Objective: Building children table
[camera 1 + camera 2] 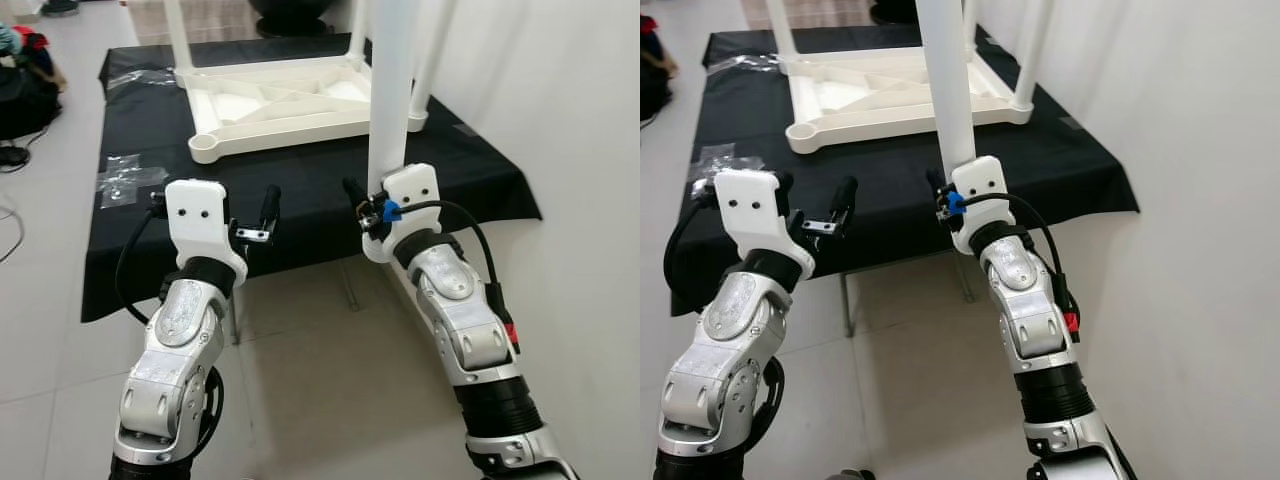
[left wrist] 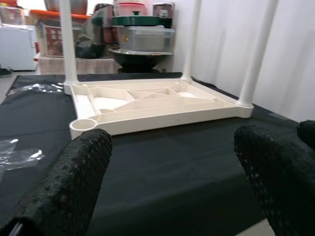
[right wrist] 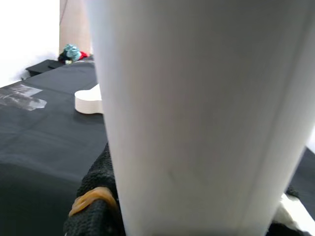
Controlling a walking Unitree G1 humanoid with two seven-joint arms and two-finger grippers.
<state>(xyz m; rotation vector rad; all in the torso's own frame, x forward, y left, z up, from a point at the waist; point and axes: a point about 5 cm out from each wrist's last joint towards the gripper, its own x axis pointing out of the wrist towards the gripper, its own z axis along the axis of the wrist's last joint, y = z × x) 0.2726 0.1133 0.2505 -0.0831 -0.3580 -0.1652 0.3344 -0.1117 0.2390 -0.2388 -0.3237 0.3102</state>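
Overhead: white plastic table top (image 1: 290, 105) upturned, ribbed underside showing.

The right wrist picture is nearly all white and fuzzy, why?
In the right wrist view the white table leg sits right against the lens, held in the right gripper, so it looks soft and pale. In the left wrist view the black fingers blur up close, while the upturned tabletop stays sharp.

Black cloth (image 1: 300, 190), plastic bags (image 1: 125, 178).
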